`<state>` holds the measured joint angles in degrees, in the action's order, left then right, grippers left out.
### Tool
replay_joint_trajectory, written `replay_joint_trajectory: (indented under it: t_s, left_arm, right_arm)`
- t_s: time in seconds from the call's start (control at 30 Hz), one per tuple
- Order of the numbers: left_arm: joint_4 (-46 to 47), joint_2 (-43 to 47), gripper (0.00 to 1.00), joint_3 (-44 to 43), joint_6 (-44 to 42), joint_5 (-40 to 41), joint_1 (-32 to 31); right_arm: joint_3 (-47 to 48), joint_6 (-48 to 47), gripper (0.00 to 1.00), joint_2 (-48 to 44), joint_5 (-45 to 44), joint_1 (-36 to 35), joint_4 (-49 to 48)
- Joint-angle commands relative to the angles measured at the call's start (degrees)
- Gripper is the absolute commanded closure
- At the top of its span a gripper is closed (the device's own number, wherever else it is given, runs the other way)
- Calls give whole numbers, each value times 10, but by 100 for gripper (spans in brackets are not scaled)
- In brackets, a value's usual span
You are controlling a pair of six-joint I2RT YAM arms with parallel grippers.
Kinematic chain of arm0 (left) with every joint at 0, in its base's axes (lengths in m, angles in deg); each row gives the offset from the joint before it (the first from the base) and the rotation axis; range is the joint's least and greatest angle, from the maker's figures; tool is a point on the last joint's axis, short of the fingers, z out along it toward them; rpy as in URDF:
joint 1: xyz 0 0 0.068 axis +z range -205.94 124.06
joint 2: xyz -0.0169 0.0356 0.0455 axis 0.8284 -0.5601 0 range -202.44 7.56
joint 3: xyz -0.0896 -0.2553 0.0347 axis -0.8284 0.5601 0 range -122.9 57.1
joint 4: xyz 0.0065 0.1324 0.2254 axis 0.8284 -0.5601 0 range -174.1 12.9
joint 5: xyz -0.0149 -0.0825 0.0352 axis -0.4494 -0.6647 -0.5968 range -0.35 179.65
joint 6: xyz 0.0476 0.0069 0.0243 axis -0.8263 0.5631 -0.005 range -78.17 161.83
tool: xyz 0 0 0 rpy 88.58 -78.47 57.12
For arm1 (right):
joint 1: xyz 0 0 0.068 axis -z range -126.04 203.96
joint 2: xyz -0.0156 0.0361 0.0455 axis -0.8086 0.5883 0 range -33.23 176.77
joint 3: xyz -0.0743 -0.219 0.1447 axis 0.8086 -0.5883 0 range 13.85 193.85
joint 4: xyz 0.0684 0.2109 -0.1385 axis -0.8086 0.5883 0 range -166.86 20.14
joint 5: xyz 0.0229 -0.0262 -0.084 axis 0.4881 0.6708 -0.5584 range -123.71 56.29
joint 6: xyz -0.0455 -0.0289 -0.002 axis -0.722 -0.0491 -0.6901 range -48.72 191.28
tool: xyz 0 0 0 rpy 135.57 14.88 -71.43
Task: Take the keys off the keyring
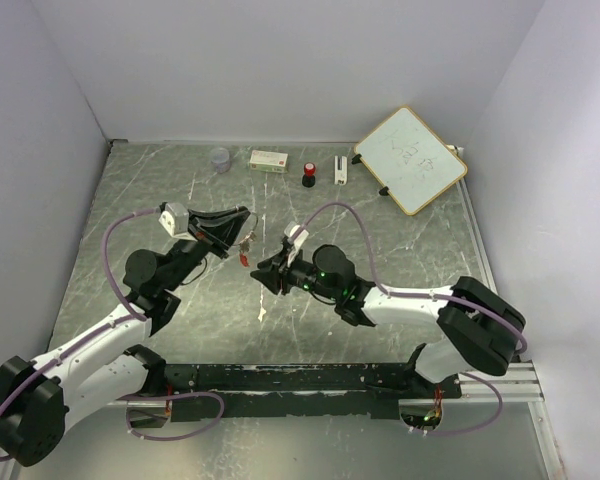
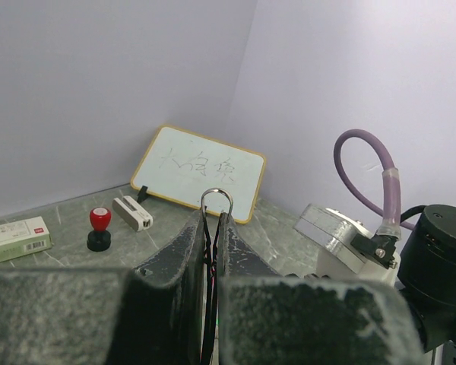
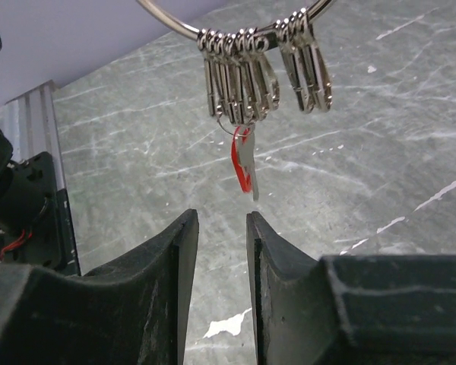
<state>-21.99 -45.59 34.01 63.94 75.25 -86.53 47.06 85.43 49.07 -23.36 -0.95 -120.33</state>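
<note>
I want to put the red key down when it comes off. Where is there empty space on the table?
Bare table lies between the two arms, just ahead of the black rail. More is free on the right, between the whiteboard and the right arm. The far edge is crowded: cup, box, red-topped knob. So is the middle, around the keyring.

Probably a robotics lab: plain white walls (image 1: 280, 70) box in a marbled table (image 1: 180, 180) with an aluminium mounting rail (image 1: 500, 380).
</note>
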Motion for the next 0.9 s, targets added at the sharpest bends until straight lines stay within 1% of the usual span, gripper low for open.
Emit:
replay_joint_trajectory:
  t_s: [0.0, 0.37, 0.87]
  left_arm:
    - [40, 5, 93, -24, 16, -1, -3]
    - [29, 3, 93, -35, 11, 2, -5]
    - [42, -2, 93, -30, 13, 10, -11]
  right_arm:
    - [22, -22, 68, 17, -21, -4, -54]
    - [56, -19, 67, 81, -9, -6, -101]
    - [80, -21, 68, 116, -14, -7, -128]
